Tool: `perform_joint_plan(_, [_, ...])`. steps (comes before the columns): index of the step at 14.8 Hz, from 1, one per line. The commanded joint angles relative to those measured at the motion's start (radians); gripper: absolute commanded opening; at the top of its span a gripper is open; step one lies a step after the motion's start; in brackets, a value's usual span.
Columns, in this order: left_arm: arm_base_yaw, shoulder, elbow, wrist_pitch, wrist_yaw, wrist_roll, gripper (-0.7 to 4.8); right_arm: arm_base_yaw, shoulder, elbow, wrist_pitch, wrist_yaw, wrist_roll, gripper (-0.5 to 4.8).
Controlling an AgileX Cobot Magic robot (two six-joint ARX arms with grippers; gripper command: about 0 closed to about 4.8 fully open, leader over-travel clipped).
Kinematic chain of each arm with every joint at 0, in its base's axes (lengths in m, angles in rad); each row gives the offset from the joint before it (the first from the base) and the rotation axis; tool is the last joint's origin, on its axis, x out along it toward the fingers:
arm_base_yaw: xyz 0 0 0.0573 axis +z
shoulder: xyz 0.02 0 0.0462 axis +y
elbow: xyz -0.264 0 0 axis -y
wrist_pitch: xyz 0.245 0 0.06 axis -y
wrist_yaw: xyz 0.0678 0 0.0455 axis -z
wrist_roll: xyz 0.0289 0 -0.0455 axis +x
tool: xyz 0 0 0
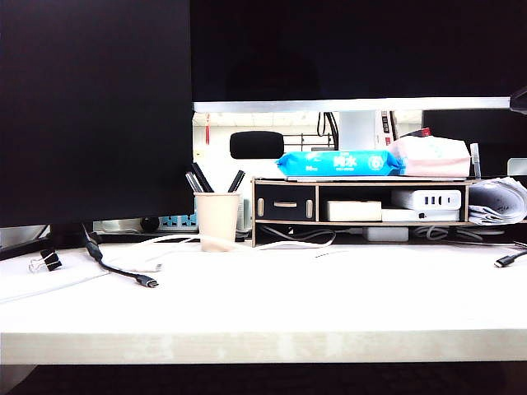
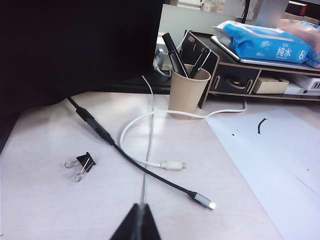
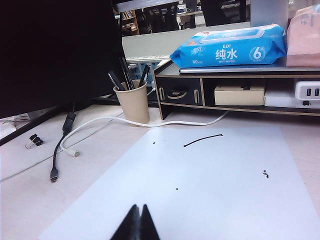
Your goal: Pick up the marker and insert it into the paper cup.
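The marker stands tilted inside the paper cup on the surface among other pens. The left gripper and right gripper both hang above the surface, jaws together and empty.

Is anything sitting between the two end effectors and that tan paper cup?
Nothing upright. A black cable and a white cable lie flat on the table between the shut left end effector and the tapered beige paper cup. Ahead of the shut right end effector lies a white paper sheet, then that white cable.
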Motion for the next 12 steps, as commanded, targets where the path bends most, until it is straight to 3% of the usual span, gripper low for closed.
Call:
perform_joint_plan(1, [0.0,0.001,0.003,0.013,0.0,0.005,-0.05,0.0,0.0,0.002,0.011,0.001,-0.002,-0.01])
perform_joint_plan(6, [0.0,-0.009,0.003,0.008,0.0,0.005,-0.05,0.0,0.0,0.002,0.011,0.001,-0.002,-0.01])
perform_joint_plan(9, [0.002,-0.116,0.002,-0.016,-0.004,0.118,-0.05,0.0,-0.001,0.002,0.01,0.001,-0.002,-0.01])
perform_joint_plan(10, [0.002,-0.157,0.0,-0.018,-0.056,0.163,-0.05,0.0,-0.001,0.002,0.01,0.001,-0.002,-0.01])
perform_joint_plan(12, [0.002,-0.194,-0.018,-0.024,-0.18,0.153,-0.05,0.0,-0.001,0.001,0.01,0.001,-0.002,0.0])
